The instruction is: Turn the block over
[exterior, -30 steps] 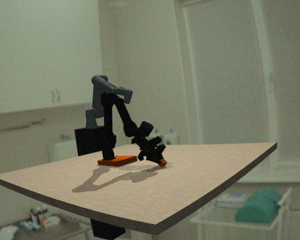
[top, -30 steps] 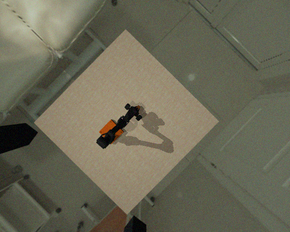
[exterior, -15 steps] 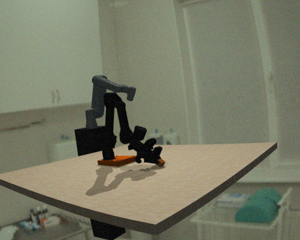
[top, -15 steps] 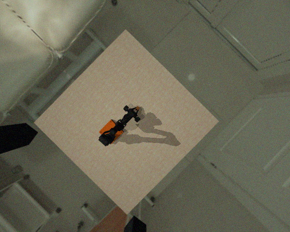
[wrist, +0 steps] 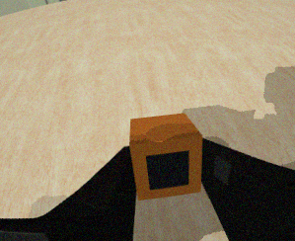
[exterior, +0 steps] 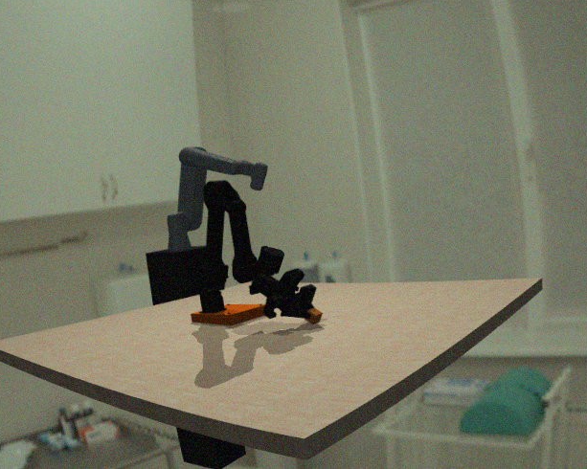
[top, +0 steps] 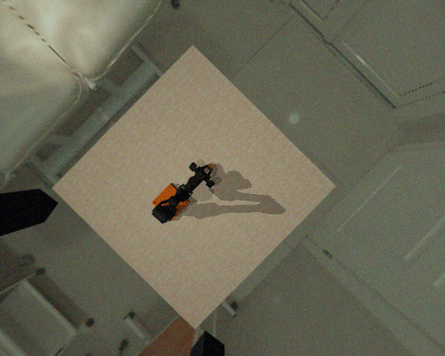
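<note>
The block is a small orange cube. My gripper is shut on it, with one black finger on each side. The block's marked side, with a dark square, faces back towards the wrist camera, between the fingers. In the exterior view the gripper slants forward and down, and the block is tilted at its tip, very low over the table. Whether a lower edge touches the table I cannot tell. The block's underside is hidden.
The arm's orange base plate sits on the table behind the gripper. The arm's shadow lies across the table beside it. A black box with a grey arm shape on it stands behind the base in the exterior view.
</note>
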Controlling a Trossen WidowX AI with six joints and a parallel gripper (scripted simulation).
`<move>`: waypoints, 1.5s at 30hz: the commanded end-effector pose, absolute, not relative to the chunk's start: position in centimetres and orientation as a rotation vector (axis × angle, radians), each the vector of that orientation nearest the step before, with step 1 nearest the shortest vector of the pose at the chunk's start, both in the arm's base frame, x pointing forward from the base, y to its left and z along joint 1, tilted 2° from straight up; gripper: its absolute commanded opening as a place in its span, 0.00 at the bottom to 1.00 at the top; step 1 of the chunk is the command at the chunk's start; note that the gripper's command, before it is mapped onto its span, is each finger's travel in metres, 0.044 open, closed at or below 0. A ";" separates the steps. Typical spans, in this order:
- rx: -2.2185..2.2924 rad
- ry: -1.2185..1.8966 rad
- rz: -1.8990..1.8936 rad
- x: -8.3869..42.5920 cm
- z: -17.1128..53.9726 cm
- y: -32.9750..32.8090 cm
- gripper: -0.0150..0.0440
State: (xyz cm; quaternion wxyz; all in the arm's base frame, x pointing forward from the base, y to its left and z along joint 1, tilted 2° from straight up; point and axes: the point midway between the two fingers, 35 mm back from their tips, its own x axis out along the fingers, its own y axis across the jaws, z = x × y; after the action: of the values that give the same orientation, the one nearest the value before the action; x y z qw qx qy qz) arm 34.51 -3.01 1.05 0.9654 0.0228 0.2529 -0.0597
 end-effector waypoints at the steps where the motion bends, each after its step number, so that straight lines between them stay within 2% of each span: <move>1: 0.045 0.514 -0.125 34.3 1.0 -3.1 0.25; 2: 0.045 0.514 -0.125 34.3 1.0 -3.1 0.25; 19: 0.045 0.514 -0.125 34.3 1.0 -3.1 1.00; 45: 0.045 0.514 -0.125 34.3 1.0 -3.1 1.00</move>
State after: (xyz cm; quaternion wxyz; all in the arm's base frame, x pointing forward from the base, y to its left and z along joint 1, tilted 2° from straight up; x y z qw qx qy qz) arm 34.42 -3.02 1.00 0.9653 0.0227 0.2532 -0.0601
